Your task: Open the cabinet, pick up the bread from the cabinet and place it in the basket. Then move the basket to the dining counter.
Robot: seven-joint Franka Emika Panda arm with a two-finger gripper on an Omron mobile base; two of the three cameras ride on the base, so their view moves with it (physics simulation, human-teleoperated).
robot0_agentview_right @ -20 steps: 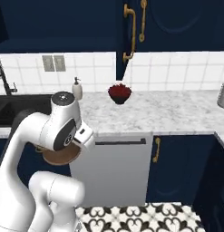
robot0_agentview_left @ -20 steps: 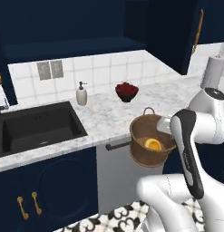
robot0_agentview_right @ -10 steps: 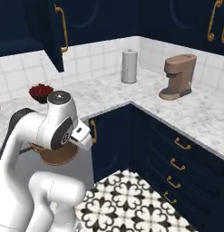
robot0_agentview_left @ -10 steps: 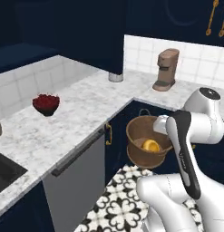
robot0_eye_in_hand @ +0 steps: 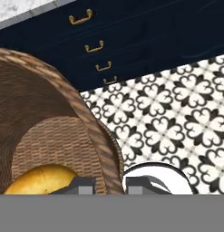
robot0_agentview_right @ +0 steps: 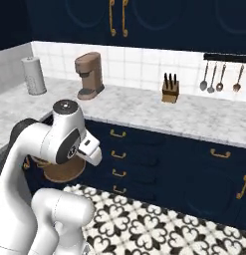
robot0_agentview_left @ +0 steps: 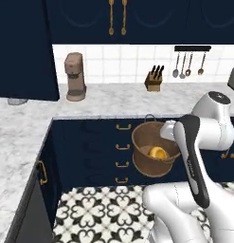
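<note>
Hand (robot0_eye_in_hand: 109,185) clamped on the basket (robot0_agentview_left: 155,151) rim, bread (robot0_agentview_left: 157,152) inside, hanging over patterned floor (robot0_agentview_left: 104,211). No dining counter ahead, just drawers (robot0_agentview_left: 121,147).

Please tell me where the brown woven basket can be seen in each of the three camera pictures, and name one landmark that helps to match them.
Left base view: the basket hangs at centre right, before the navy drawers, with the bread inside.
Right base view: its base shows at lower left, below the white arm.
Hand view: its wall and rim take up the left half, the jaws shut on the rim.
Shared landmark: the gold drawer handles.
</note>
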